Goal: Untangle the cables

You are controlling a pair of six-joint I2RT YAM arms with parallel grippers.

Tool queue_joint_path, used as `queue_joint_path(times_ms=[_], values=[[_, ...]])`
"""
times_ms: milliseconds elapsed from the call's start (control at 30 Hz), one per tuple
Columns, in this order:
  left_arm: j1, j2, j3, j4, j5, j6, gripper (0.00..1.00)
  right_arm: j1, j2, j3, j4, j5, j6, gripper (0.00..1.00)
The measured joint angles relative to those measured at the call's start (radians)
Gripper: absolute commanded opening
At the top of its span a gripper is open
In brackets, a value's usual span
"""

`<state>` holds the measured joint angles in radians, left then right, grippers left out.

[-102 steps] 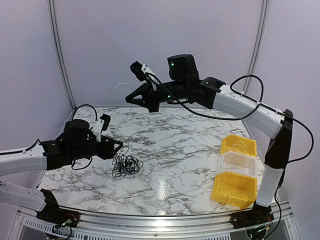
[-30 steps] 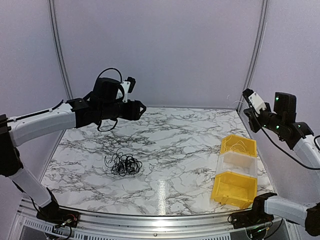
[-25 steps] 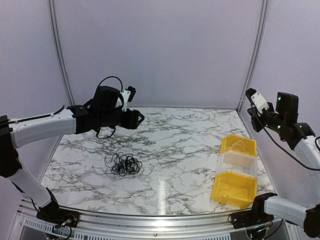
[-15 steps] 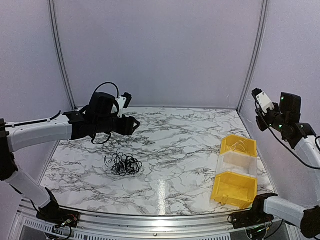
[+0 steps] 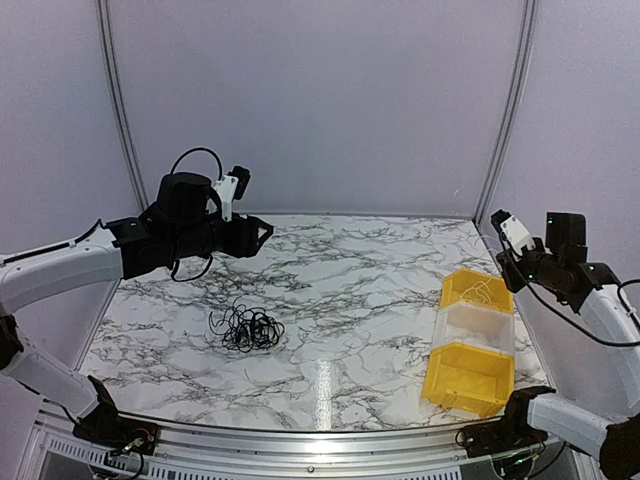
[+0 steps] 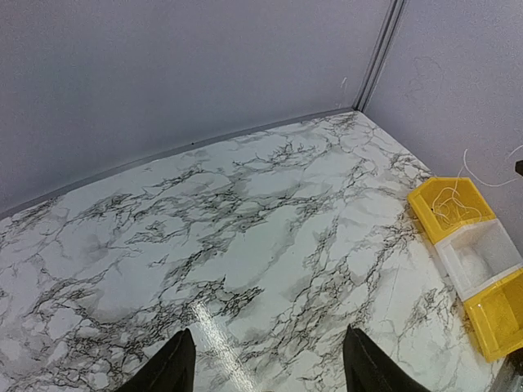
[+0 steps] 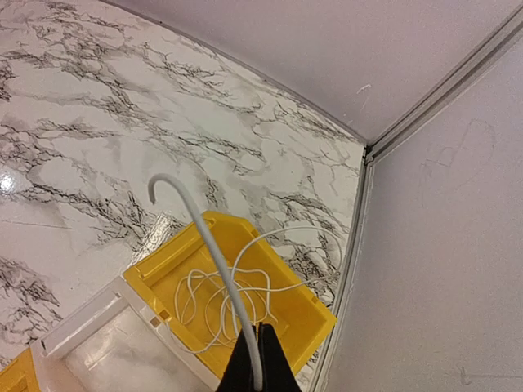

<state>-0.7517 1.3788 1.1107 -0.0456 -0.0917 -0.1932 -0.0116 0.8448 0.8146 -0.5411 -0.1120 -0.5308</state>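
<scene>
Top view: the black cables (image 5: 248, 328) lie as a loose, roughly round tangle on the left-centre of the marble tabletop (image 5: 360, 300). The tangle is slightly wider than it is deep and points no clear way. The left end effector (image 5: 262, 230) hangs above the back-left of the tabletop, jaws apart, holding nothing and well clear of the tangle. A few seconds earlier it sat low, just beside the tangle, which has barely shifted. The right end effector (image 5: 507, 268) is over the far yellow bin (image 5: 478, 290) at the right edge. Earlier it was high over the back middle, holding the white cable.

Left wrist view: the left end effector (image 6: 265, 371) has its two dark fingertips spread wide above bare tabletop (image 6: 245, 245). The yellow bin (image 6: 425, 214) at right holds loops of white cable (image 6: 448, 198).

Right wrist view: the right end effector (image 7: 257, 359) is pinched closed on the white cable (image 7: 214, 245). The cable runs up and to the left in frame, ending in a small hook. More of its loops lie inside the yellow bin (image 7: 306, 314).
</scene>
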Motion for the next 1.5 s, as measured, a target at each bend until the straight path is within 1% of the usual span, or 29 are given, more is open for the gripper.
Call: queue_joint_path(times_ms=[167,300,533,667,767,967,1067,1233,1500], values=[[0.000,-0.001,0.000,0.002,-0.005,0.000,0.64,0.000,0.001,0.007,-0.034,-0.027,0.015,0.00],[0.000,-0.001,0.000,0.003,-0.007,0.000,0.64,-0.002,0.015,0.063,-0.105,-0.084,0.016,0.00],[0.000,-0.001,0.000,0.003,-0.007,0.000,0.64,-0.004,0.014,0.157,-0.184,-0.232,-0.021,0.00],[0.000,-0.001,0.000,0.003,-0.007,0.000,0.64,-0.004,0.026,0.180,-0.224,-0.246,-0.052,0.00],[0.000,-0.001,0.000,0.003,-0.007,0.000,0.64,-0.004,0.033,0.182,-0.235,-0.209,-0.068,0.00],[0.000,-0.001,0.000,0.003,-0.006,0.000,0.64,-0.005,0.086,0.163,-0.204,-0.055,-0.061,0.00],[0.000,-0.001,0.000,0.003,-0.006,0.000,0.64,-0.005,0.159,0.139,-0.176,0.020,-0.045,0.00],[0.000,-0.001,0.000,0.003,-0.006,-0.001,0.64,-0.005,0.266,0.115,-0.151,0.099,-0.039,0.00],[0.000,-0.001,0.000,0.003,-0.005,-0.001,0.64,-0.005,0.449,0.112,-0.088,0.176,-0.034,0.00]])
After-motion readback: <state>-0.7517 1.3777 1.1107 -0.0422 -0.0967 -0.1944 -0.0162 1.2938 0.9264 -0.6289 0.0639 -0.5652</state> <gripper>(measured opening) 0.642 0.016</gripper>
